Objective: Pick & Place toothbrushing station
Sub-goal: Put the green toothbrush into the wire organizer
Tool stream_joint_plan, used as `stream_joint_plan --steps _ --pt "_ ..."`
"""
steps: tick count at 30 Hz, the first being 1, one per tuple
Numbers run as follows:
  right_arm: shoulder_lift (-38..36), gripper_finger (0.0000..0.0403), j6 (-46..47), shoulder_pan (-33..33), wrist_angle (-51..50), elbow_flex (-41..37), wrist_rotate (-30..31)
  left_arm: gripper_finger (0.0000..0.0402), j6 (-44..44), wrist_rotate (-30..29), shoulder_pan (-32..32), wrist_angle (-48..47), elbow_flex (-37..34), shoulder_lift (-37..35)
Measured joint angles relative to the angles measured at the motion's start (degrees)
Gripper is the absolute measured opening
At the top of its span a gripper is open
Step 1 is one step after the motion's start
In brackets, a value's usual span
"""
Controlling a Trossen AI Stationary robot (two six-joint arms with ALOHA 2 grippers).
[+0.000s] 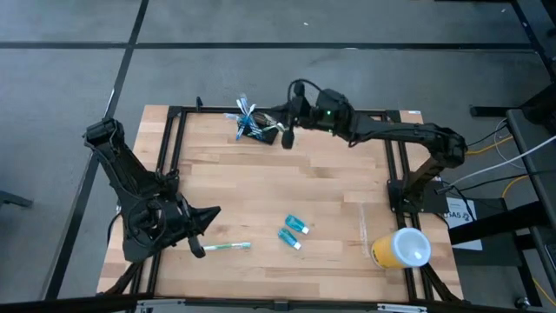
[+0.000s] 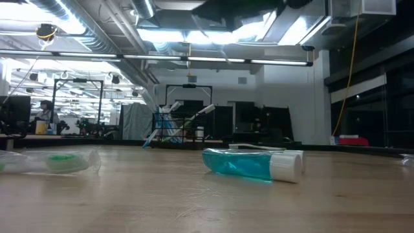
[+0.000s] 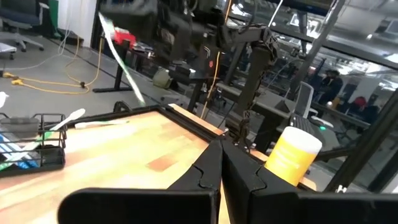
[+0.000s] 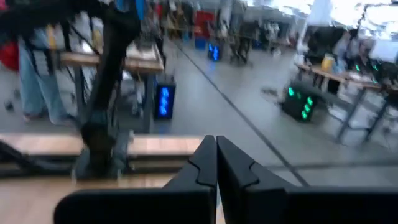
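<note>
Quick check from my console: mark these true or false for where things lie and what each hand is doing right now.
1. The small black wire-mesh holder sits at the table's far edge. True.
2. The right hand grips a toothbrush. False: it is shut on nothing, beside the holder.
3. Two small teal tubes lie on the wood. True.
4. The yellow cup with white lid is tipped over mid-table. False: it is at the near right corner.
5. The left hand is open. False: shut.

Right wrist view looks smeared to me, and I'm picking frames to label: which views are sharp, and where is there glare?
Right wrist view: background streaked by motion blur. Low view: toothpaste tube sharp, ceiling lights glaring, far holder soft. High view: evenly lit. Left wrist view: yellow cup clear, the upper part blurred.
</note>
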Motion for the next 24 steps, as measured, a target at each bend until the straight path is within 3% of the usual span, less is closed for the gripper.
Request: stream_joint_plan --steps 7,15,24 --pt "8.4 0.0000 3.3 -4.7 17.4 -0.1 -7.0 0.0002 -16.6 0.4 0.0 -9.1 0.0 0.0" --pt "18.6 0.0000 10.3 -10.9 39.3 -0.1 -9.3 0.0002 -31.7 5.0 0.5 -15.3 0.0 0.2" --pt "24.4 0.0000 12.0 -16.1 45.6 1.9 -11.8 0.0002 -50.0 13.9 3.7 -28.9 0.0 0.3"
